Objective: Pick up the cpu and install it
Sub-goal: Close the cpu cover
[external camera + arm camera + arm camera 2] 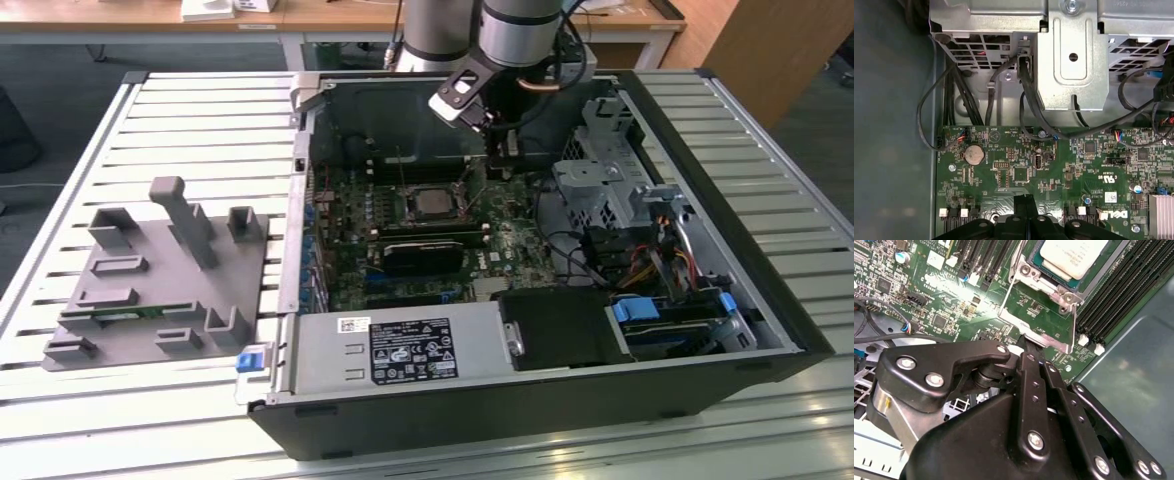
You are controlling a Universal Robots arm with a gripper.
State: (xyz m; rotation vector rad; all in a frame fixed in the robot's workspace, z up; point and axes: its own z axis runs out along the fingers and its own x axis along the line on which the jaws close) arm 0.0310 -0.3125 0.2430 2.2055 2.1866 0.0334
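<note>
The cpu (1074, 255), a square chip with a silver-grey top, lies in its socket on the green motherboard; in the exterior view the cpu (430, 203) sits mid-board inside the open computer case. A metal socket frame (1051, 341) stands hinged open next to it, with green board showing through its opening. My gripper (1024, 342) is shut, its black fingertips together at the free edge of that frame, with nothing seen between them. In the exterior view the gripper (501, 170) hangs just to the right of the socket. Its tips (1024, 200) hover low over the board.
A metal drive cage (601, 185) and black cables (1029, 110) crowd the side of the gripper away from the socket. A black block (424, 250) lies below the socket, a power supply (400, 345) at the case front. A grey fixture plate (147, 270) rests on the slatted table.
</note>
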